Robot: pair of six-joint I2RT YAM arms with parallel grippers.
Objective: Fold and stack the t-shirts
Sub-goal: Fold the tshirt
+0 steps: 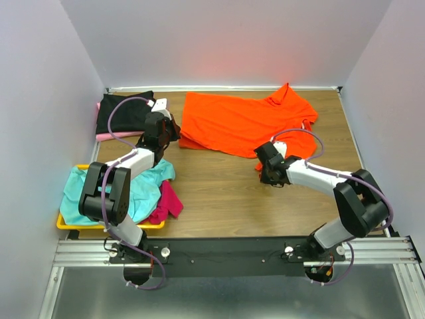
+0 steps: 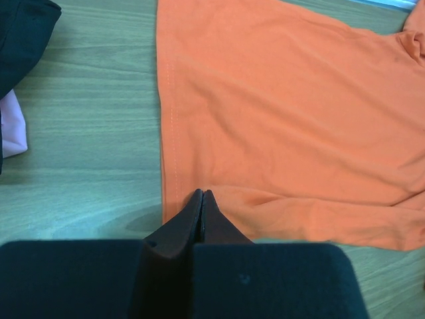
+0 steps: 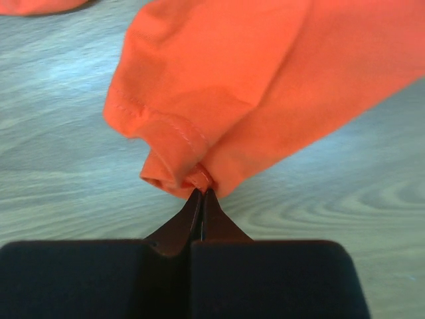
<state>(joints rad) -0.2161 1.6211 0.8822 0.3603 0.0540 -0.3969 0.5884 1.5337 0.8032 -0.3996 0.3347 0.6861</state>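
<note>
The left arm (image 1: 106, 189) reached forward from a raised elbow, and the left gripper (image 2: 202, 195) was pressed flat shut on the hem of the orange t-shirt (image 1: 232, 123). The right arm (image 1: 355, 203) bent inward and low. The right gripper (image 3: 202, 194) had its fingers together, pinching a fold of the same shirt.

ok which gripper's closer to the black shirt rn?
Left. The left gripper is just beside the black t-shirt, pinching the orange t-shirt's near-left corner. The right gripper is across the table, pinching its other end.
</note>
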